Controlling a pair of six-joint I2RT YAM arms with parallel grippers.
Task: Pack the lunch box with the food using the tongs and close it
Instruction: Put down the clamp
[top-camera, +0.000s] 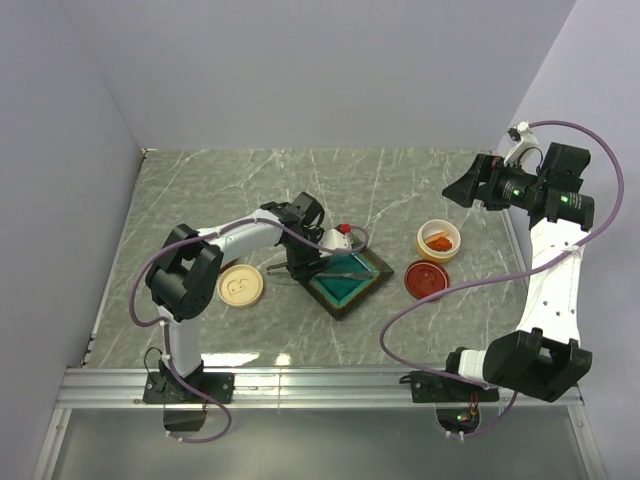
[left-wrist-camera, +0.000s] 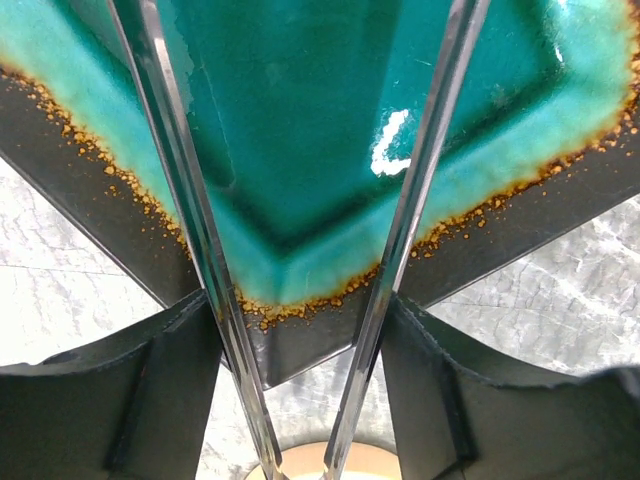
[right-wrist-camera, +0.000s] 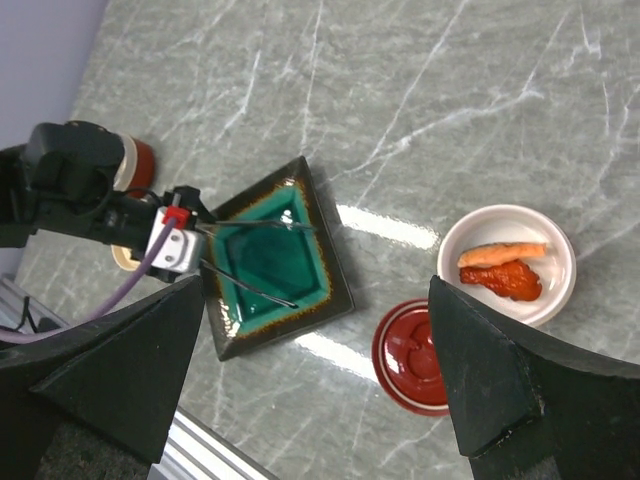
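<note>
Closest in, left wrist view: my two dark pads (left-wrist-camera: 100, 400), with the tongs (left-wrist-camera: 190, 210) running between them. Left jaws are opening around the tongs, one slim arm by each pad's inner face. The joined end sits back toward my wrist and the arms fan forward in a narrow V over the teal dish (left-wrist-camera: 300, 110). The tips run out of the top of this view. The right wrist view shows them apart above the dish with nothing between them. Handling, my guess: light, stiff along the length but springy across, polished and slick, so they could slide or twist in the pads. Best hold looks to be about where I have them, back from the tips, where a squeeze shuts the tips and slackening lets them spring wide. Food (right-wrist-camera: 500, 275): orange-red lumps in the white bowl (right-wrist-camera: 520, 228), well apart from the tong tips, with the red lid (right-wrist-camera: 400, 345) just beside the bowl. The lumps look small, soft and glossy, likely to slip off bare metal, so a gentle, centred nip. Cream egg-shaped piece: cannot pick it out. Right jaws are spread wide, holding nothing, high over the bowl side of the worktop (top-camera: 200, 190).
</note>
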